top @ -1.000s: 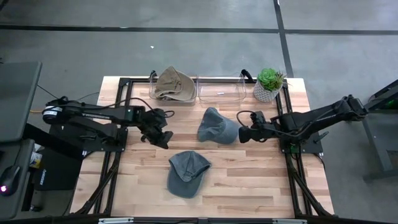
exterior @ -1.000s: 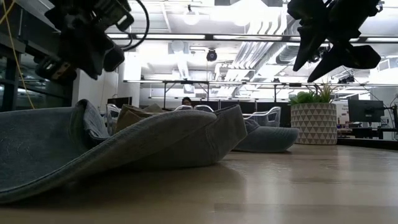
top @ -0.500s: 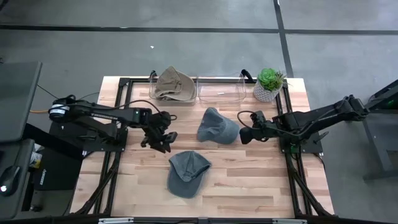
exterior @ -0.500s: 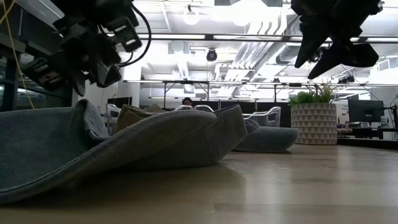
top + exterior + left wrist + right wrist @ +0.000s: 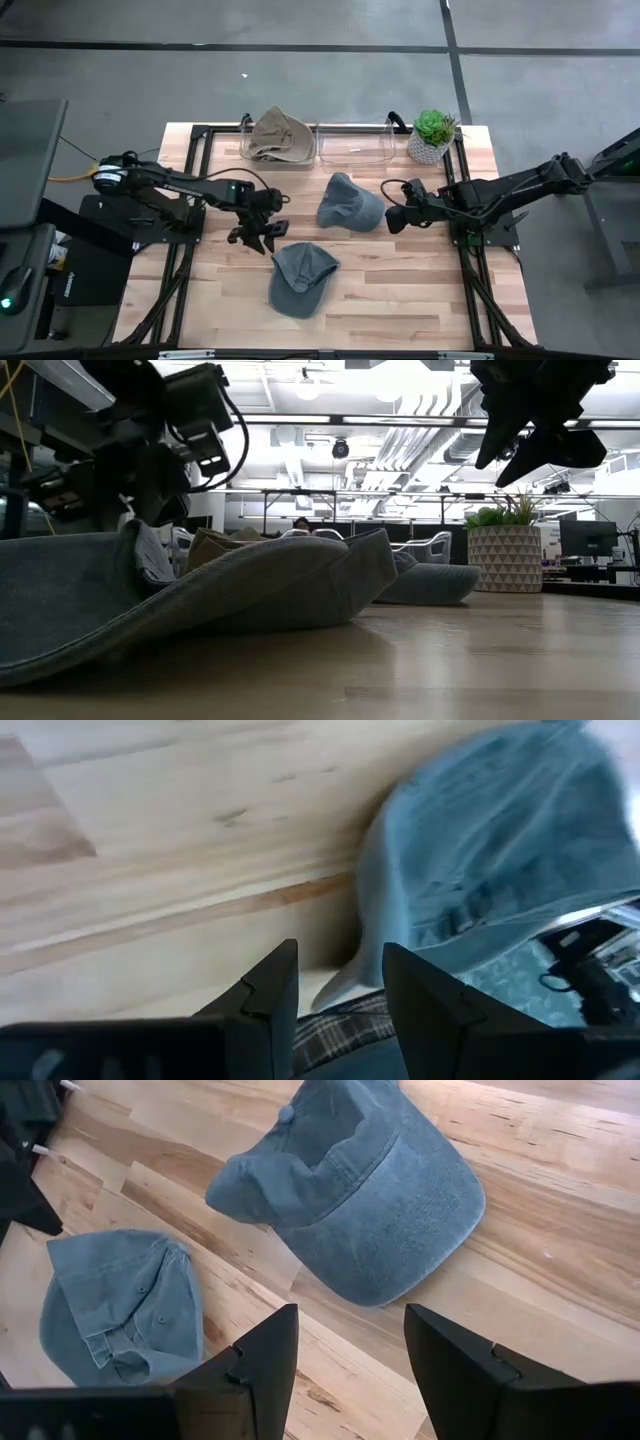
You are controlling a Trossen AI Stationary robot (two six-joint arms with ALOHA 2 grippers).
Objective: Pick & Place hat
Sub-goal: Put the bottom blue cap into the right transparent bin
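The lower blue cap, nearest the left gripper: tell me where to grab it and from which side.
Probably grip the lower blue cap at its crown edge facing the left gripper, coming down from above at the upper-left. That open gripper hovers just off that edge, and the soft crown bunches there while the brim lies flat on the far side.

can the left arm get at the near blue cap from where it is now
Probably yes. The left hand hovers open just beside the near blue cap, whose edge shows right ahead of its fingers, with only bare table between. The right hand waits by the other blue cap.
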